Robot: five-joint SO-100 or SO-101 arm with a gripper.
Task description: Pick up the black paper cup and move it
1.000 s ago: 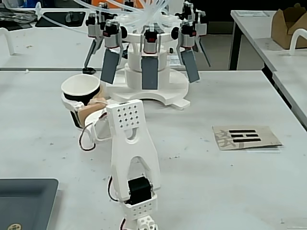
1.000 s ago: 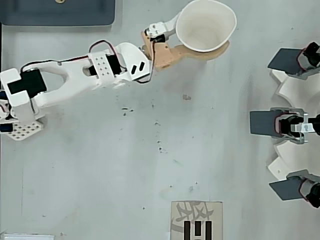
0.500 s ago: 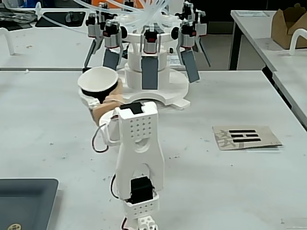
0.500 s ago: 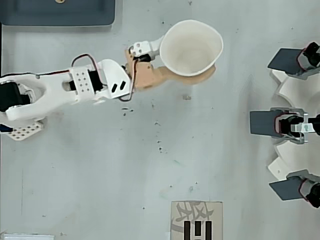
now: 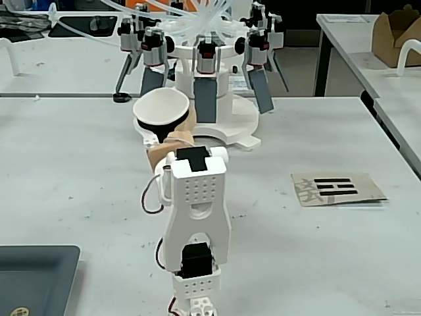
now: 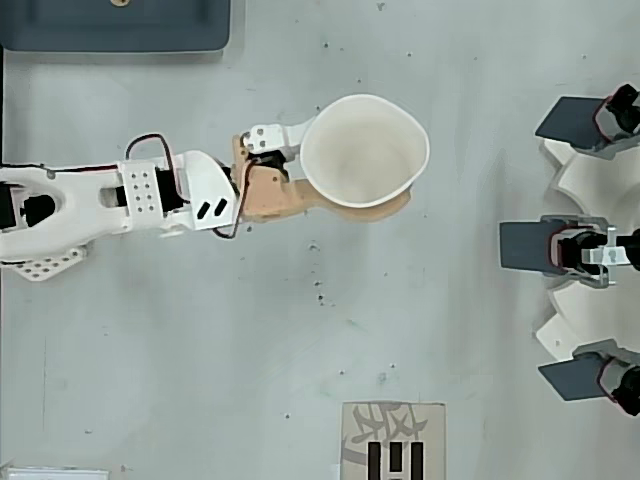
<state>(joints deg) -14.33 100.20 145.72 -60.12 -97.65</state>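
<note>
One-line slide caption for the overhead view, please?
End effector grips the squeezed black paper cup, open mouth up, over the grey table.

We see the paper cup (image 6: 365, 150) with a matt white inside. The arm (image 5: 196, 217) looks like smooth white plastic; its end effector (image 6: 340, 170) has one tan matt plastic finger and one white one. The counter (image 6: 200, 330) is dull grey, speckled. A cardboard piece (image 5: 337, 188) lies matt.

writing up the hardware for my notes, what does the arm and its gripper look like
The arm is white printed plastic with black motors, rows of small holes and thin red and black wires. The gripper has one tan finger and one white finger.
</note>
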